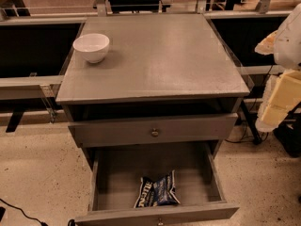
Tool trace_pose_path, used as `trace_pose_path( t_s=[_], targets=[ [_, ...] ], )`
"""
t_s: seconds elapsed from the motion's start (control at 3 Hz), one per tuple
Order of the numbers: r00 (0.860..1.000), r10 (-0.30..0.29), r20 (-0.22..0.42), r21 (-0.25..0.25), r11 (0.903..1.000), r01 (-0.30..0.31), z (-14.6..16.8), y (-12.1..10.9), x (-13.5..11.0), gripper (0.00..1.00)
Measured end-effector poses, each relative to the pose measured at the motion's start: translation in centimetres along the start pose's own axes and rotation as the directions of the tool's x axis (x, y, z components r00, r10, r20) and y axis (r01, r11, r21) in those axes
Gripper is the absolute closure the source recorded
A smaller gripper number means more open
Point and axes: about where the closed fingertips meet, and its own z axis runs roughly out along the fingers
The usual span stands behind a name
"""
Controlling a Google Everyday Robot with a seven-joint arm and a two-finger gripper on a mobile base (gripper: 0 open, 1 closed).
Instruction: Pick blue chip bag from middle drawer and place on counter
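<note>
By front wall of middle drawer (113,185), blue chip bag (156,191), claw (281,97) right of counter (164,60), grip unclear.

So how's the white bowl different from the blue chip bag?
The white bowl is round and sits up on the counter; the blue chip bag is crinkly and lies down in the open middle drawer. Both are small. The claw hangs beside the counter's right edge.
</note>
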Motion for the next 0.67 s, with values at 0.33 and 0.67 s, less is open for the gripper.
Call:
trace_pose_path(
  t_s=[0.33, 0.67],
  targets=[
    [1.0, 0.0, 0.0, 0.0, 1.0, 0.0, 0.0, 0.0, 0.0, 0.0],
    [1.0, 0.01, -0.002, 0.013, 0.9999, -0.01, 2.3, 0.0, 0.1, 0.0]
  ],
)
